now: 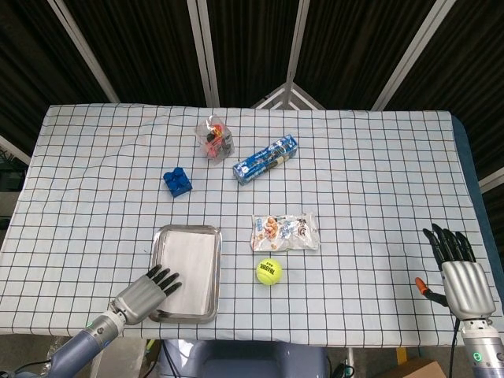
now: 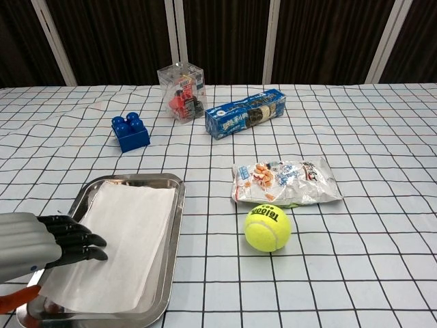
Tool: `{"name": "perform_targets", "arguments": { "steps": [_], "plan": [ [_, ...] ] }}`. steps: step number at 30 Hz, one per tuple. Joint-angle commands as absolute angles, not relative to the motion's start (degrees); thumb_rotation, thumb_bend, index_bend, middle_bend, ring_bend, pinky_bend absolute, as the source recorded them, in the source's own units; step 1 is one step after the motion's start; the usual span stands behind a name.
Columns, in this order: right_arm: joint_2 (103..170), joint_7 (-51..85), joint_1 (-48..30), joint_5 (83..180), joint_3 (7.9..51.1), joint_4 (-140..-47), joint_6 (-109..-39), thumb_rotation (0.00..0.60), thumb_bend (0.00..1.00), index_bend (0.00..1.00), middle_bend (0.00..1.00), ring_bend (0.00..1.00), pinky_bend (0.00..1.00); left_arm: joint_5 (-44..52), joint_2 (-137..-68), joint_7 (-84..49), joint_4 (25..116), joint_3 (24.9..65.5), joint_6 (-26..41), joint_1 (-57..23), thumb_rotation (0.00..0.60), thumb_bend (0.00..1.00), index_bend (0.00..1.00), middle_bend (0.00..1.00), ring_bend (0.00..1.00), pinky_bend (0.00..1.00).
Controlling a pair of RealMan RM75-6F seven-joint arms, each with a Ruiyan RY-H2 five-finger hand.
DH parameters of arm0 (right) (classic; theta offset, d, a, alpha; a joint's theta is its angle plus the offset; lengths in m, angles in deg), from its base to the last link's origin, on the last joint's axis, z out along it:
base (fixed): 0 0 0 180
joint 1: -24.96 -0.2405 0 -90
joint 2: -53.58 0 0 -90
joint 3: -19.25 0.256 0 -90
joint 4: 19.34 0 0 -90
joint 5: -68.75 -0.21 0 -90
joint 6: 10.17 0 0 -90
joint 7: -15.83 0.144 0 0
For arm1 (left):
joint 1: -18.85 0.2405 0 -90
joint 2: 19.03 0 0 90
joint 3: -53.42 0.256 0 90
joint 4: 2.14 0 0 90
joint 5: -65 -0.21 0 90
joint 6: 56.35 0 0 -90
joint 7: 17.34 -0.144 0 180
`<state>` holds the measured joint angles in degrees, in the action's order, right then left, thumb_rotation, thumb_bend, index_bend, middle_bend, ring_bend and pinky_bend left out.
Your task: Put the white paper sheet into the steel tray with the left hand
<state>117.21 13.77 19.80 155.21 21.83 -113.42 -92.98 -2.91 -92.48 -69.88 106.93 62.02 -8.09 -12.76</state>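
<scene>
The white paper sheet (image 2: 116, 246) is lying flat inside the steel tray (image 2: 173, 253), which is sitting near the front edge of the counter (image 1: 362, 165), so the placing looks essentially done. The left robot hand (image 2: 48, 244) is down at the tray's near left corner, fingers stretched out side by side and holding nothing, probably because the sheet needs no further grip. Whether its fingertips are touching the paper cannot be told, and the hand is hiding that corner of the sheet. The right robot hand (image 1: 459, 272) is resting apart at the far right, fingers spread and empty, its wrist cut off by the frame.
</scene>
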Motion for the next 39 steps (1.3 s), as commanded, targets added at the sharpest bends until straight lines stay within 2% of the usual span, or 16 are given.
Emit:
{"name": "perform_targets", "arguments": {
  "steps": [1,39],
  "plan": [
    [117.2,13.8,19.8,155.3,21.8,-113.4,-93.0,0.600,0.31,0.00,0.00,0.00,0.00,-2.4,-92.9,-70.2,106.9,62.2,-7.7,-13.0,0.600,0.62,0.00,0.00,0.00,0.00],
    [117.2,13.7,19.9,155.6,21.7,-113.5,-93.2,0.600,0.31,0.00,0.00,0.00,0.00,0.2,-93.8,-68.9,108.6,65.3,-2.8,-14.0,0.600,0.62,0.00,0.00,0.00,0.00]
  ]
}}
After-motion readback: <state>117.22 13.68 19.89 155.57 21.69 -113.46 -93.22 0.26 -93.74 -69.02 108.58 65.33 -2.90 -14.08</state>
